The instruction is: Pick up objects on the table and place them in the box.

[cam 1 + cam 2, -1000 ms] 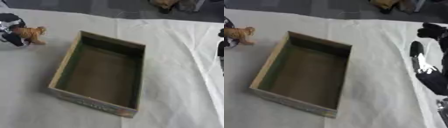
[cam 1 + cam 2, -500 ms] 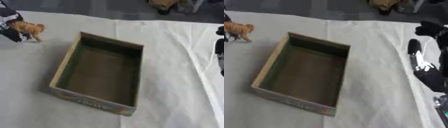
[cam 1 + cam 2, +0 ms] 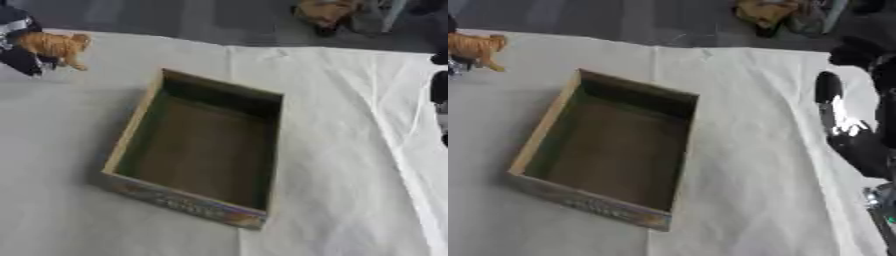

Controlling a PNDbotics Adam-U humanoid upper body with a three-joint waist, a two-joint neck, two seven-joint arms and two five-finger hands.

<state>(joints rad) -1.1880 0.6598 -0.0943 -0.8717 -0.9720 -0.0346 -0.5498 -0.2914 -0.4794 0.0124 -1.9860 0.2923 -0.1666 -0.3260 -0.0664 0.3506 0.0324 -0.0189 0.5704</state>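
The robot's left hand (image 3: 19, 42), black with a silver band, sits at about ten o'clock from the open rectangular cardboard box (image 3: 131, 135) and has its fingers closed on a small orange-brown toy animal with four legs (image 3: 54, 44). The toy is clear of the white cloth-covered table (image 3: 350, 165), with its legs pointing down and to the right. Compared with a second ago, hand and toy now stand higher and further toward the upper left corner of the left eye view; then the toy was lower, nearer the cloth and closer to the box's left wall. Half a second ago it was already partway up. In the right eye view only the toy and a sliver of the hand show at the left edge.

The box lies near the middle of the cloth, its long axis running roughly from twelve to six o'clock and slightly askew, its dark inside bare. It keeps the same place on the cloth as before.

The robot's right hand (image 3: 852, 127), black with a shiny silver streak, lies at three o'clock from the box, well apart from it. I cannot tell how its fingers are set. It has hardly shifted.
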